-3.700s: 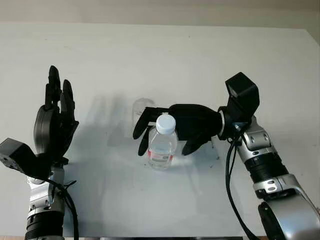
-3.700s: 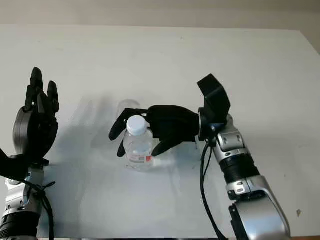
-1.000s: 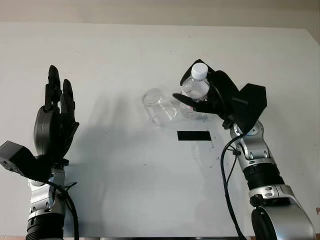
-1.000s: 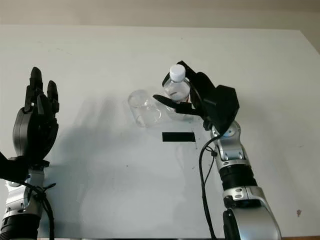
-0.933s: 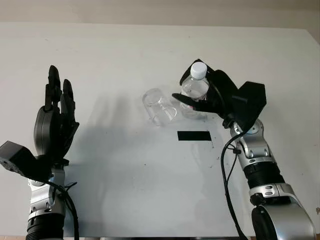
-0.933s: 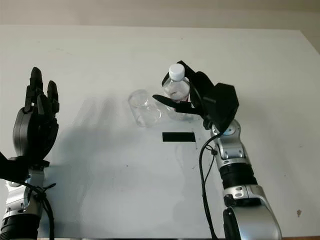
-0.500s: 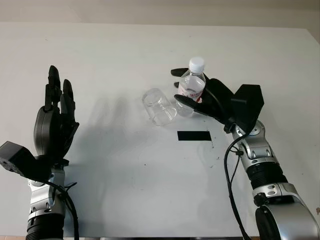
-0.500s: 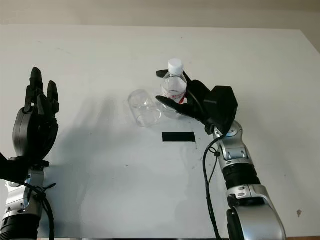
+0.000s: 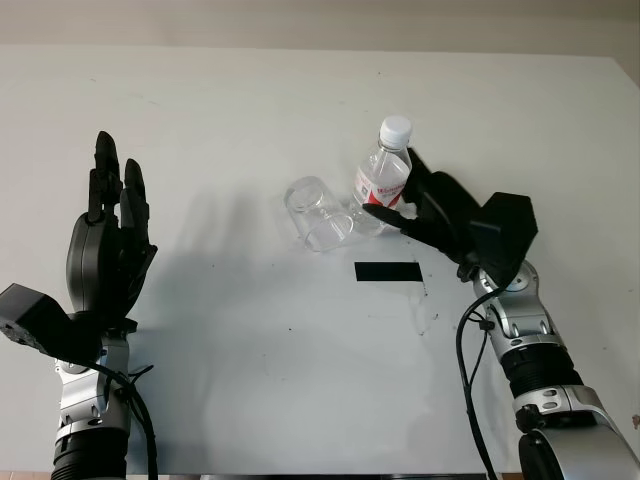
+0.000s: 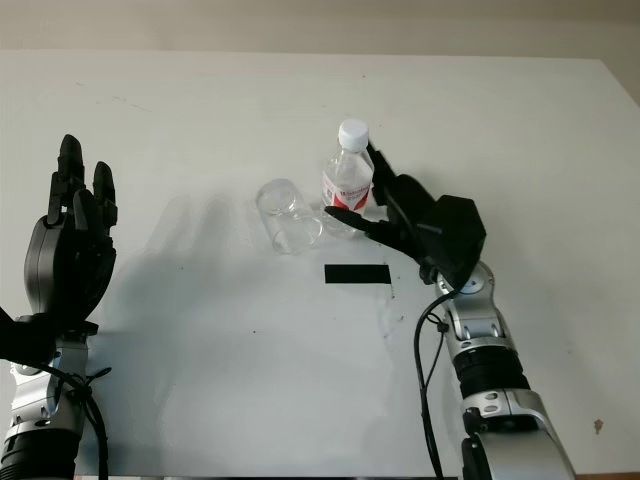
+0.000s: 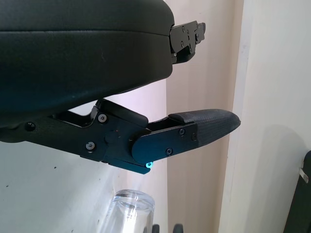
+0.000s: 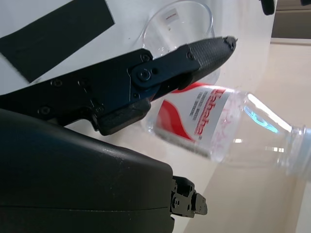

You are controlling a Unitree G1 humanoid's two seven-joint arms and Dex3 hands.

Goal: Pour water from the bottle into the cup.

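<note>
A clear plastic water bottle (image 9: 381, 183) with a white cap and a red label stands just right of the cup, leaning slightly. The clear cup (image 9: 320, 213) lies on its side at the table's middle, touching or nearly touching the bottle's base. My right hand (image 9: 405, 195) is open right beside the bottle, on its right. Its thumb (image 9: 383, 212) reaches low in front of the bottle, and the other fingers (image 9: 418, 168) stand behind it. In the right wrist view one finger (image 12: 194, 60) crosses in front of the bottle (image 12: 214, 131) without pressing it. My left hand (image 9: 108, 245) is open, raised at the left.
A black tape strip (image 9: 388, 271) lies flat on the white table (image 9: 300, 340), just in front of the bottle. The table's far edge (image 9: 300, 47) meets a beige wall, and its right edge shows at the top right.
The right hand, which carried the bottle lifted and tilted by the cup, has stood it on the table, let go, and drawn back to the right. The left hand has not moved.
</note>
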